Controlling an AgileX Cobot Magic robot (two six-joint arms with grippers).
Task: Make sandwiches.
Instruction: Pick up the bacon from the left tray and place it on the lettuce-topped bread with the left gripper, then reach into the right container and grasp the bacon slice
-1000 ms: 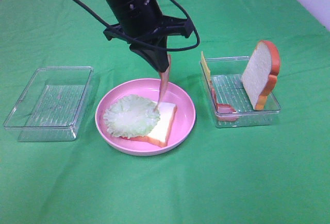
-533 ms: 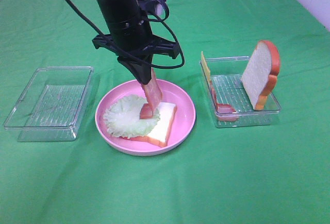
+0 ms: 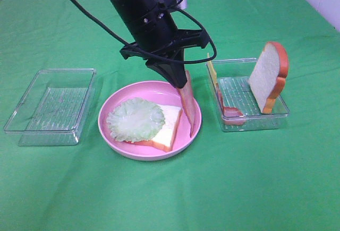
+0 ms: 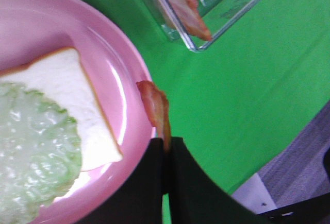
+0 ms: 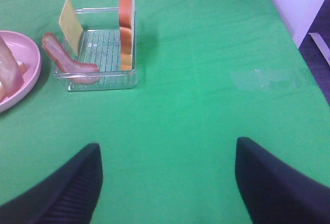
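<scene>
A round pink plate (image 3: 159, 90) holds a white bread slice (image 3: 171, 126) with frilly green lettuce (image 3: 135, 118) on its left part. My left gripper (image 3: 179, 76) is shut on the top end of a pink-red bacon strip (image 3: 187, 103). The strip hangs down over the plate's right rim, beside the bread. The left wrist view shows the gripper (image 4: 166, 147), the strip (image 4: 154, 105), the bread (image 4: 62, 85) and the lettuce (image 4: 31, 141). My right gripper (image 5: 167, 183) is open and empty over bare cloth, out of the high view.
A clear tray (image 3: 255, 127) right of the plate holds an upright bread slice (image 3: 268, 74), a yellow cheese square (image 3: 212, 69) and another bacon strip (image 3: 231, 112). An empty clear tray (image 3: 50, 106) lies left of the plate. Green cloth covers the table.
My left gripper has swung right with the bacon strip, from over the lettuce to the plate's right rim. The right gripper's earlier state is not shown.
</scene>
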